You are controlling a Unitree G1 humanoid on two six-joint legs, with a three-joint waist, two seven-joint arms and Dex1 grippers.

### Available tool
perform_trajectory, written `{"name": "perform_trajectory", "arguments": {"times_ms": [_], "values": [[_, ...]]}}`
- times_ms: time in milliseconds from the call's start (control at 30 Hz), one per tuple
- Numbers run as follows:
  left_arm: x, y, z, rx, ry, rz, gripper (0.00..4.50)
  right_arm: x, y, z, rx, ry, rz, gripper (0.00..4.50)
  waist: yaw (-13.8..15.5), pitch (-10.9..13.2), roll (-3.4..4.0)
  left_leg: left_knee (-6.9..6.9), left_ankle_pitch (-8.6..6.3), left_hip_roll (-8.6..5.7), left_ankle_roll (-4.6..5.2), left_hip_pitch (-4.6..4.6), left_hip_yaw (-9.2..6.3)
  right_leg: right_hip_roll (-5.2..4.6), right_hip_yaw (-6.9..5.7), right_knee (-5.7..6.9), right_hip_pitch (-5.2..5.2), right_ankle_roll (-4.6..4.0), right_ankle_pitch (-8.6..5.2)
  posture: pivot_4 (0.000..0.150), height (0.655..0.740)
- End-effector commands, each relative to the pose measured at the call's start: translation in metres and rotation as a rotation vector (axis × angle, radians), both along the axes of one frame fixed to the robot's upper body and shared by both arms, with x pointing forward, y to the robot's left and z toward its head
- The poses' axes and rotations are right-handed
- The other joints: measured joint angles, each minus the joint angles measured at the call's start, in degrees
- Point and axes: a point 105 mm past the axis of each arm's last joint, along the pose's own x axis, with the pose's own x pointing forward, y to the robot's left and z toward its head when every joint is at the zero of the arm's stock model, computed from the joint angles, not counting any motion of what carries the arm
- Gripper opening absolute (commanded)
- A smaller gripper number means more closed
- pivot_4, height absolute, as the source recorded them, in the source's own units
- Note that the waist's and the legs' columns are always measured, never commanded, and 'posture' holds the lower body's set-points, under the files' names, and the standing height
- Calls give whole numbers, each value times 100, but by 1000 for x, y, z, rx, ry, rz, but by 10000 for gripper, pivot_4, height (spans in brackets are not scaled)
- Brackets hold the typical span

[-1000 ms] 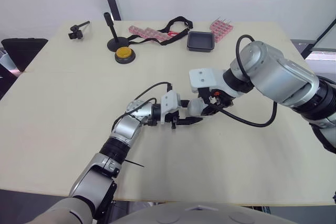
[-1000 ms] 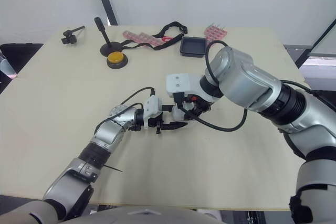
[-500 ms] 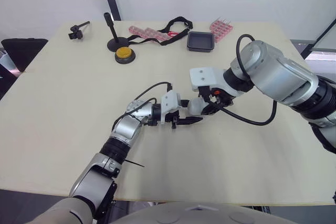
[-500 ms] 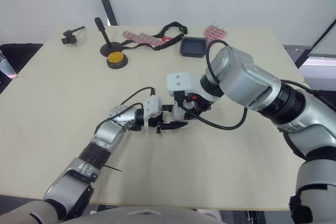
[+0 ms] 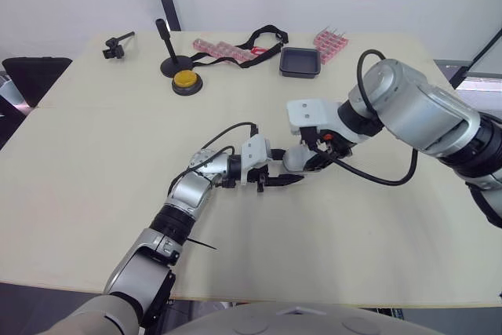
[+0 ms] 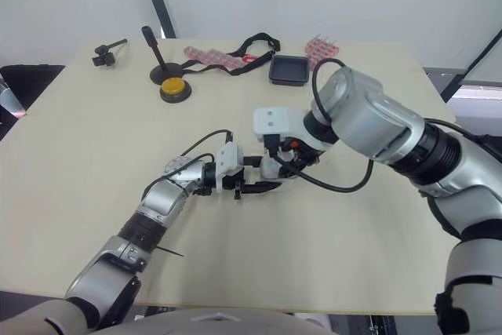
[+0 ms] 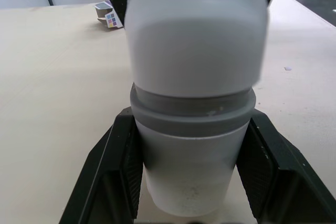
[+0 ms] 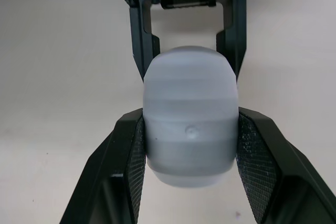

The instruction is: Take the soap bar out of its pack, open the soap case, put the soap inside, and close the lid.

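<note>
A translucent white soap case is held just above the middle of the table between both grippers. My left gripper is shut on its lower half, with a black finger on each side. My right gripper is shut on the same case from the opposite side, pads pressed to its rounded body. In the left wrist view a seam runs around the case where lid meets base. Whether soap is inside cannot be told.
At the table's far edge lie pink packets, more pink packets, a black strap, a small black tray, a yellow button, a black stand and a black clip.
My right wrist has edged slightly to the right. The case stays gripped by both grippers, and the left arm has hardly moved.
</note>
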Motion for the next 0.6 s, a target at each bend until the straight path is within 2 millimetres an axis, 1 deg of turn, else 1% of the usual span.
{"name": "perform_trajectory", "arguments": {"times_ms": [33, 167, 600], "values": [[3, 1, 4, -2, -19, 10, 19578, 1, -3, -1, -20, 4, -21, 19458, 2, 0, 0, 0, 0, 0, 0, -1, 0, 0, 0, 0, 0, 0, 0, 1500, 7291], [2, 1, 3, 2, -18, 7, 19578, 2, -3, -4, -30, 5, -22, 19458, 1, 0, -1, -1, 0, 0, 0, 0, 0, 0, -1, -2, 0, 0, 0, 1500, 7291], [3, 1, 2, 3, -16, 11, 19578, -6, 4, -5, -17, 28, 4, 19458, 1, 0, -1, -2, 0, 0, -1, 0, 0, 0, -1, -2, 0, 0, 0, 1500, 7291]]}}
